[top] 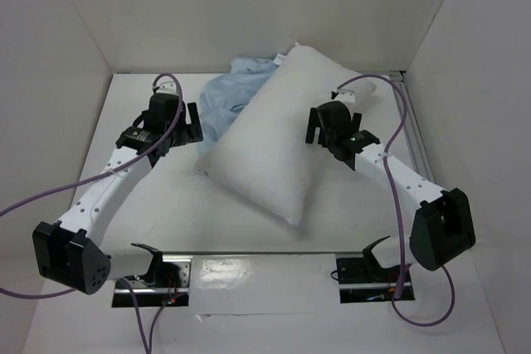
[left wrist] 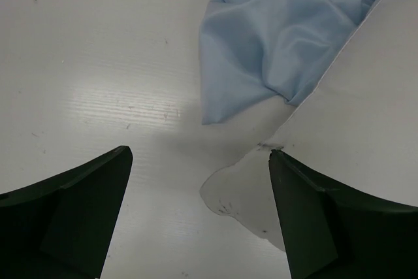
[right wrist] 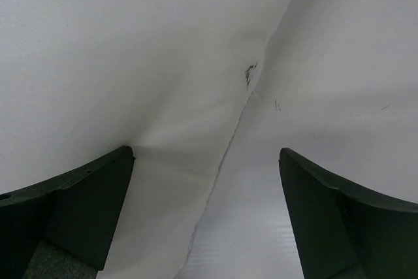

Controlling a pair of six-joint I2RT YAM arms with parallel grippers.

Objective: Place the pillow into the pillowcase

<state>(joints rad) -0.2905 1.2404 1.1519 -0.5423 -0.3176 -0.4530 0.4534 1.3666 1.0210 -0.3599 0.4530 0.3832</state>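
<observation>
Hovering with jaws spread wide and gripping no cloth: left gripper (top: 187, 128), above the table (left wrist: 98, 63), just off the 9 o'clock side of the pillow (top: 274, 138). From its wrist camera, shows the pillow's flat corner flap between the fingers toward 5 o'clock, and the pillowcase (left wrist: 261, 44) up at 1 o'clock.

Hanging equally wide and pinching nothing: right gripper (top: 333, 134), over the pillow's 3 o'clock side. From its wrist camera, shows white pillow fabric on the left and a seam-like edge running from 1 o'clock down to 7 o'clock between the fingers.

Lying flat and plump at mid-table, between the two grippers: the pillow, long axis slanted from 7 o'clock near the left arm to 1 o'clock at the back wall, one short end pointing toward the bases.

Peeking out crumpled from under the pillow's far-left long edge, at 11 o'clock from its middle: the pale blue pillowcase, partly covered by the pillow. Cannot tell which way its opening faces.
</observation>
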